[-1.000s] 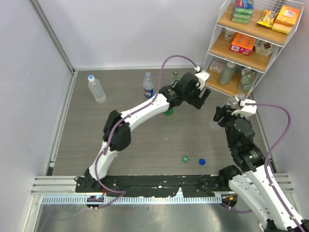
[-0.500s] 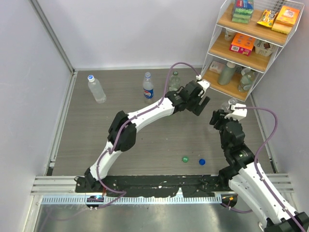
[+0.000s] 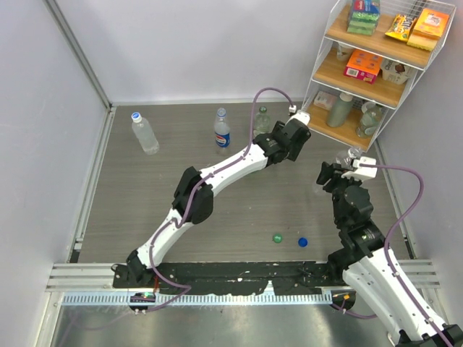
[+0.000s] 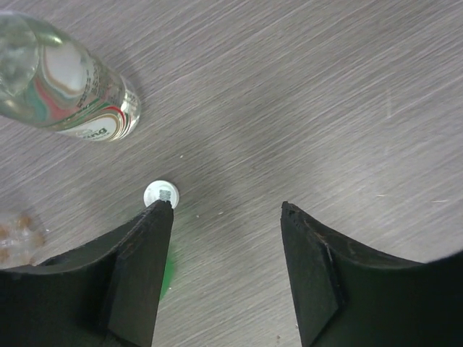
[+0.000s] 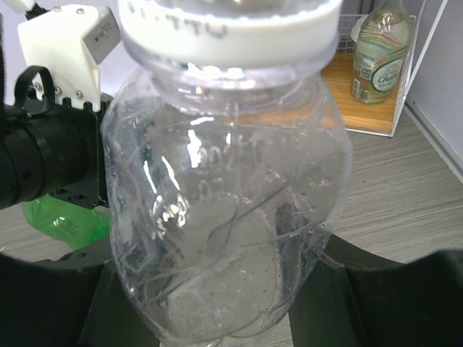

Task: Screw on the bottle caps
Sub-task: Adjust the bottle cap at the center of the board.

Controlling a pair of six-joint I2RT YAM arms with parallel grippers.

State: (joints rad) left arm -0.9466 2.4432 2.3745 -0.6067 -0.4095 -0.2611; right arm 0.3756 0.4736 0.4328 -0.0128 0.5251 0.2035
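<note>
Clear bottle (image 5: 224, 202) pinched in right hand (image 5: 210, 289), left hand (image 4: 226, 217) spread, near green bottle (image 5: 61, 217)

Plain clear bottle (image 5: 224, 217): gripped around its body, white band at neck. Cola-label bottle (image 3: 222, 131): upright, far side. Green bottle (image 5: 64, 217): partly hidden. Green cap (image 3: 277, 237), blue cap (image 3: 302, 242): near each other, near side. White cap (image 4: 160, 193): flat on the table.

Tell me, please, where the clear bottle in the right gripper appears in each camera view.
Top external: the clear bottle is at the right, just in front of the wire shelf.
Left wrist: not in it.
Right wrist: it fills the middle of the picture.
Shared landmark: the left gripper, also at the left edge of the right wrist view.
</note>
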